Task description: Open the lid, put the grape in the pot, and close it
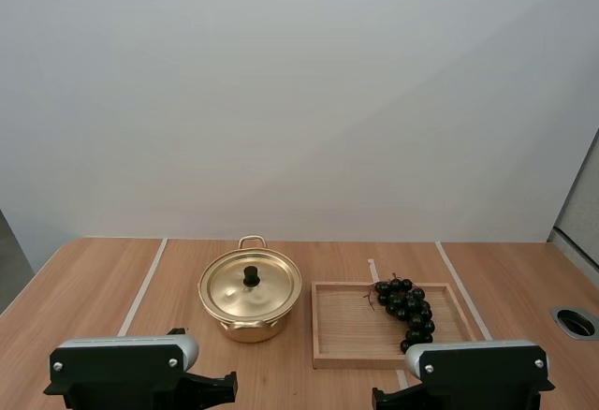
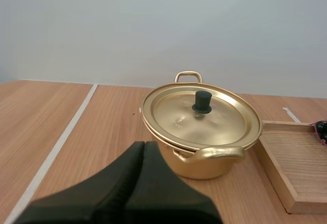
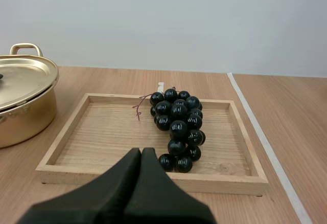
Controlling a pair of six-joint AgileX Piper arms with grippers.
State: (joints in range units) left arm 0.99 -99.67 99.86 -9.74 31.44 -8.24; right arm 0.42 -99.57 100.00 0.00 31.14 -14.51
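Clenched on nothing: left gripper (image 2: 144, 144) and right gripper (image 3: 141, 151). The pot (image 1: 250, 295), lid on, sits at nine o'clock of the tray (image 1: 346, 324) holding the grapes (image 1: 405, 309). The right arm (image 1: 482, 368) covers the tray's five-o'clock corner.

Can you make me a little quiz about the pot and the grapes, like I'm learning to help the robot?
1. True or false: the lid is sitting on the pot.
2. Where are the grapes lying? A: in the pot. B: on the wooden tray. C: on the bare table.
3. Fill in the gap: the jaws of both arms are ___ (open or shut).

Key: 1 true. 2 B. 3 shut, with nothing held in them.
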